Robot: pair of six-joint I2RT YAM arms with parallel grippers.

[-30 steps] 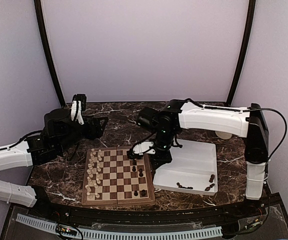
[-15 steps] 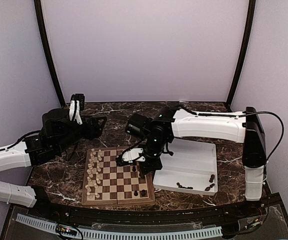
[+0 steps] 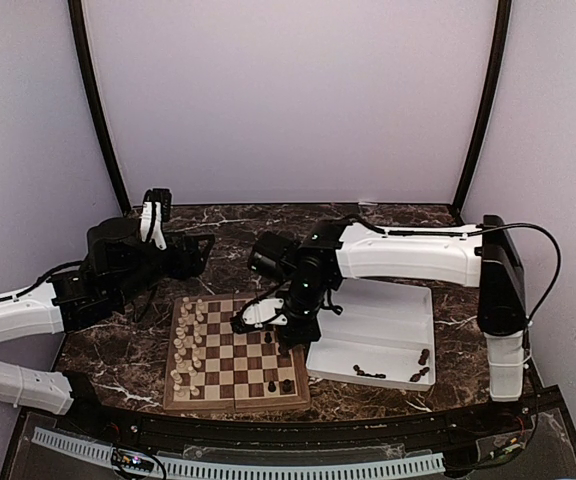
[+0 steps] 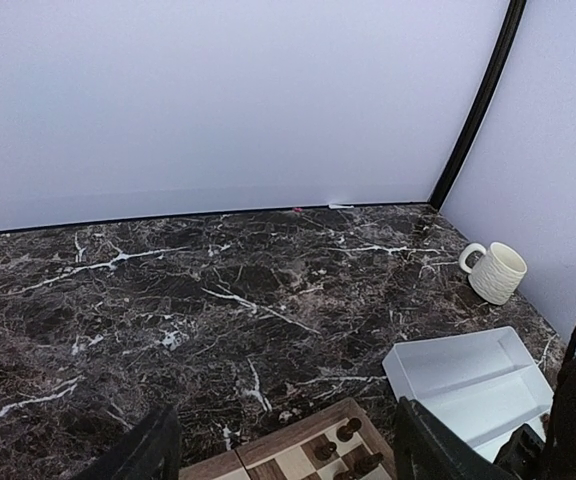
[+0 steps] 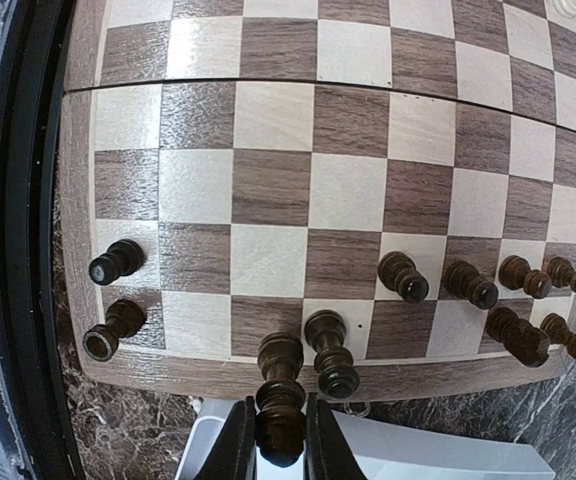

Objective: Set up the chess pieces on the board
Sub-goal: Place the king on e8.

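1. Our right pincer (image 5: 279,430) is clamped on one small dark brown wooden chess piece (image 5: 280,410).
2. We hold it over the edge of the square brown and cream checkered wooden board (image 3: 233,352), on the side next to the white plastic tray (image 3: 398,320).
3. Other dark pieces (image 5: 403,277) stand along that side of the board.
4. A few more dark pieces (image 3: 368,372) lie in the tray.
5. Small cream wooden pieces (image 3: 186,340) stand along the other side.
6. Our left pincer (image 4: 286,450) has its fingers wide apart and holds nothing. It hangs over the dark marble table (image 4: 168,290).
7. A white mug (image 4: 496,271) stands behind the tray.
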